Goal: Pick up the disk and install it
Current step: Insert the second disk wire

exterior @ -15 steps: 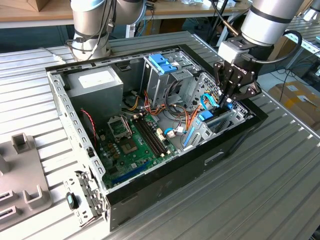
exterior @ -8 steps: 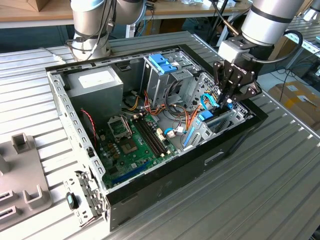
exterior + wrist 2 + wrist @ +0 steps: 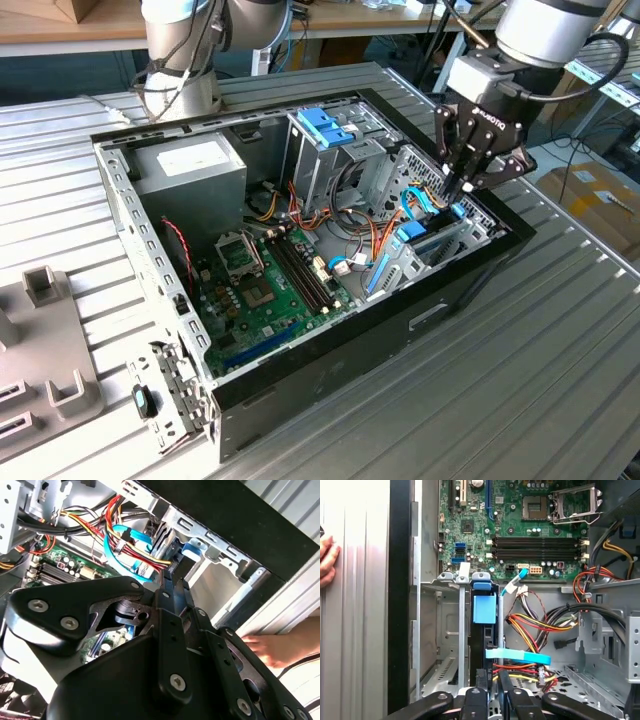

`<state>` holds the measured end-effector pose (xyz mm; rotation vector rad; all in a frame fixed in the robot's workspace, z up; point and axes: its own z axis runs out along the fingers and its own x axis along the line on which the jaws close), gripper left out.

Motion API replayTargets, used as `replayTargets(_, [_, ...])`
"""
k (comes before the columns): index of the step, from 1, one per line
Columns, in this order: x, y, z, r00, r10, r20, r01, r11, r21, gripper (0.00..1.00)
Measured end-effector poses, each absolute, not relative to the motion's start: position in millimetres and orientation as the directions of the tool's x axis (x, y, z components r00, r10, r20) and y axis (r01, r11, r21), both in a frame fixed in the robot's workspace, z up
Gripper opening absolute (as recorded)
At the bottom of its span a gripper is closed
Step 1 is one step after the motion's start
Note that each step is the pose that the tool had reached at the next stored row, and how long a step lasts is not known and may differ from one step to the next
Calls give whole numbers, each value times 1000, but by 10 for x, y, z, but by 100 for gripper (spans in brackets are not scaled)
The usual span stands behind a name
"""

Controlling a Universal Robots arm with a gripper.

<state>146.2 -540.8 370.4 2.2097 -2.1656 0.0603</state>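
arm: one, coming in from the exterior view's right, end effector [image 3: 467, 186] down inside the open PC case [image 3: 470, 285] at the drive bay corner
end effector: fingers narrow, pinched close together over the top edge of the disk [image 3: 489, 645]; black fingers also in the first wrist view [image 3: 491, 687] and second wrist view [image 3: 167, 587]
disk: one. Standing on edge in the drive cage [image 3: 445, 630], just beside the case's black outer wall. Its thin dark edge and light-blue rail [image 3: 484, 609] face the first wrist camera; long axis lies level, along the bay. Label not visible
disk in exterior view: mostly hidden by the end effector, blue rail parts [image 3: 420, 228] show under it
motherboard: one, green [image 3: 270, 285], flat on the case floor; four memory slots [image 3: 537, 547], one CPU socket [image 3: 572, 502]
power supply: one grey box [image 3: 190, 170] at the far corner of the case
blue bracket: one [image 3: 327, 125] on top of the other cage
cables: light-blue flat cable [image 3: 517, 656] crossing just beside the disk, red/yellow/orange bundle [image 3: 535, 625] near it
hand: one [image 3: 327, 560], resting on the ribbed desk [image 3: 560, 340] outside the case wall; also in the second wrist view [image 3: 272, 647]
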Motion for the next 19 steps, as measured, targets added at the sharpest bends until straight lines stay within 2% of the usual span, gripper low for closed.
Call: replayTargets(19, [1212, -5408, 3724, 20, -998, 61, -1000, -20, 6, 24])
